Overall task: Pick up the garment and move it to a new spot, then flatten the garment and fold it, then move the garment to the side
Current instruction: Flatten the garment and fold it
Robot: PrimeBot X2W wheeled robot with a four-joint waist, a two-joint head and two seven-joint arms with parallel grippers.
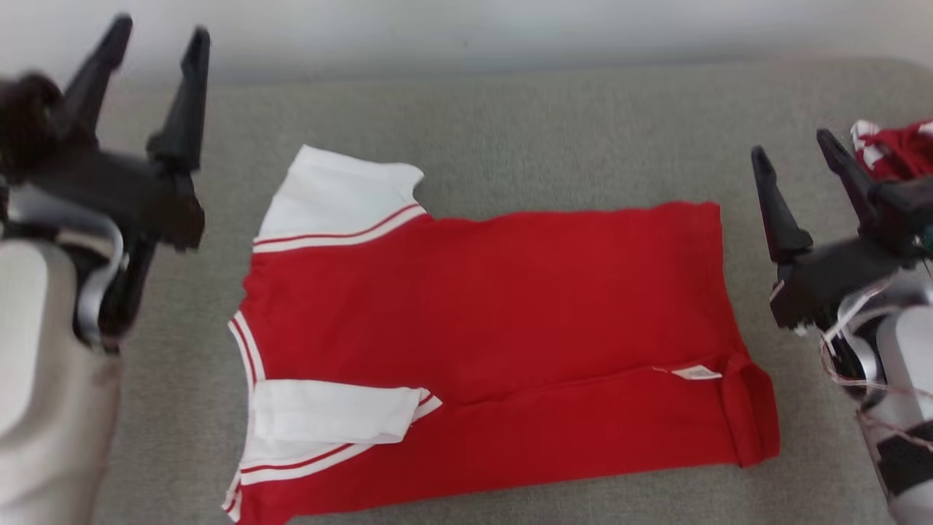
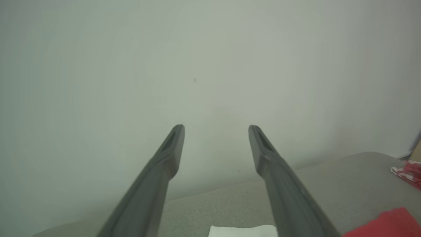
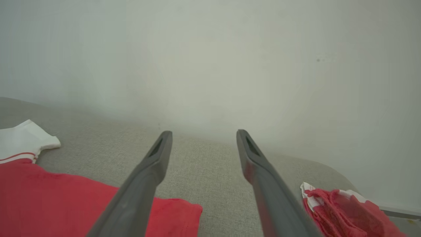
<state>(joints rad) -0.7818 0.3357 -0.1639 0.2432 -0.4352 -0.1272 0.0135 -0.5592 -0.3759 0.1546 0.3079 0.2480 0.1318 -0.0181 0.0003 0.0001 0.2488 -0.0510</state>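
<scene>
Left gripper (image 1: pixel 159 29): two long dark fingers spread wide, nothing between them, held off the collar end of the garment (image 1: pixel 496 328), a red short-sleeved fabric shirt with white, red-striped sleeves. Right gripper (image 1: pixel 792 144): fingers likewise wide apart and empty, just off the garment's hem end. The garment lies spread flat on the grey woven cushion (image 1: pixel 510 131), touched by neither gripper. Its nearer sleeve (image 1: pixel 335 412) is folded inward over the body; its near hem corner is turned over, with a small white label (image 1: pixel 696 372) beside it. A crumpled red-and-white cloth (image 1: pixel 900 149) lies beyond the right gripper, well apart from the garment.
</scene>
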